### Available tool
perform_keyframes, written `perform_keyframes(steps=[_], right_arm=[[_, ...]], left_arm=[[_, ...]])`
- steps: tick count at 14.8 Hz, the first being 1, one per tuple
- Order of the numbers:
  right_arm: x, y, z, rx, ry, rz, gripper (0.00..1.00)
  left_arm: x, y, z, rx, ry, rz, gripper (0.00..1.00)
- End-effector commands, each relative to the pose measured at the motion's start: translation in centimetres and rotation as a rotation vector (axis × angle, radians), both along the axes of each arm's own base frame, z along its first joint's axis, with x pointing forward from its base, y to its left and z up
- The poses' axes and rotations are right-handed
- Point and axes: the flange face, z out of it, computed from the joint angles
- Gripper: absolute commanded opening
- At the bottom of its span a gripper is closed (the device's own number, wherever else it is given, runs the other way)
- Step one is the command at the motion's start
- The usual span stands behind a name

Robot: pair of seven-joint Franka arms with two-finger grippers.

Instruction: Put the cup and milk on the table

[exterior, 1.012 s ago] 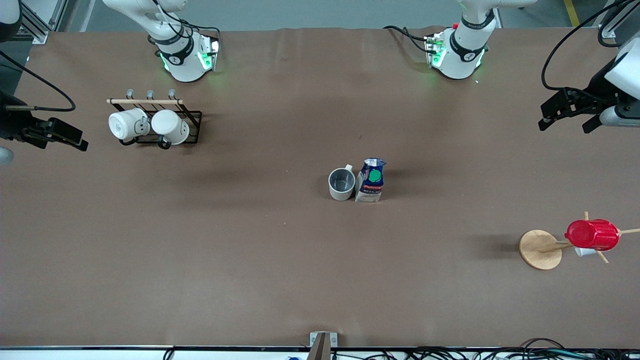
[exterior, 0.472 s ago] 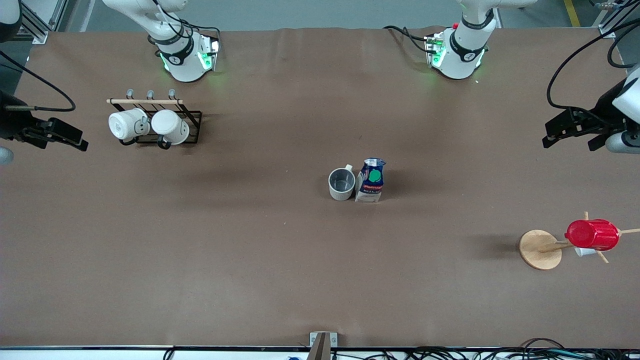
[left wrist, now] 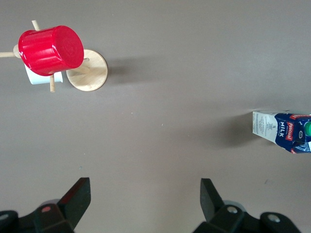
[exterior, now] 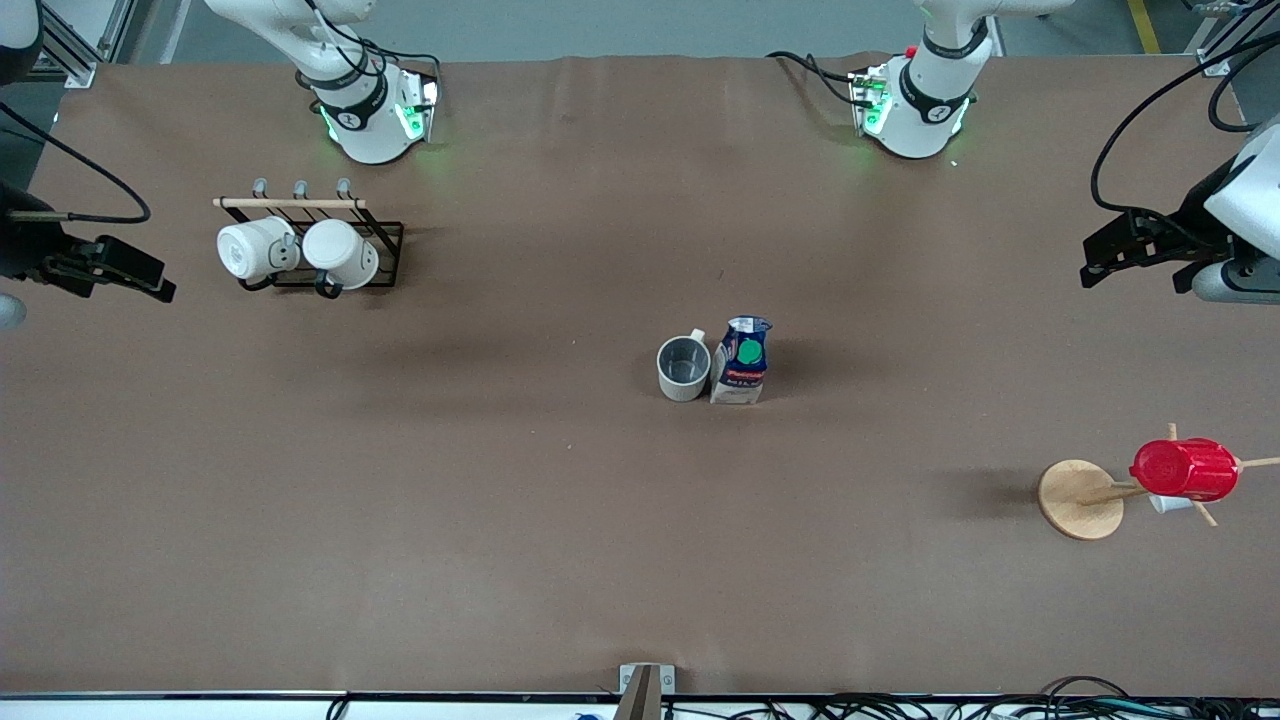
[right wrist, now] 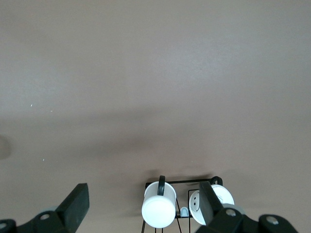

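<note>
The cup (exterior: 684, 368) and milk (exterior: 741, 361) stood touching mid-table (exterior: 500, 480), unmoved; the left gripper (exterior: 1135, 250), empty and spread, had shifted slightly at its table end; the right gripper (exterior: 110, 270) waited, spread.

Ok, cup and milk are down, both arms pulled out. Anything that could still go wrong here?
The cup and milk stand almost touching mid-table, so a bump to one could tip the tall carton. The open left gripper hangs toward the red cup on its wooden stand; a low sweep might catch it.
</note>
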Motion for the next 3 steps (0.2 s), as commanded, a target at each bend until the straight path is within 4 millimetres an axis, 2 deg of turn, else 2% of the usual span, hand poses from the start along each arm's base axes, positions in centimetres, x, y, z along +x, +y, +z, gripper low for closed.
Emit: perform_keyframes(steps=[1,3], right_arm=[[-0.69,-0.28,0.07,-0.010,-0.004,0.006,1.00],[-0.71,-0.28,0.06,-0.010,-0.002,0.006,1.00]], left_arm=[[-0.59,0.07,0.33,0.002,-0.013,0.012,0.99],[-0.44,0.07,0.32,-0.023,-0.023,0.017,0.99]])
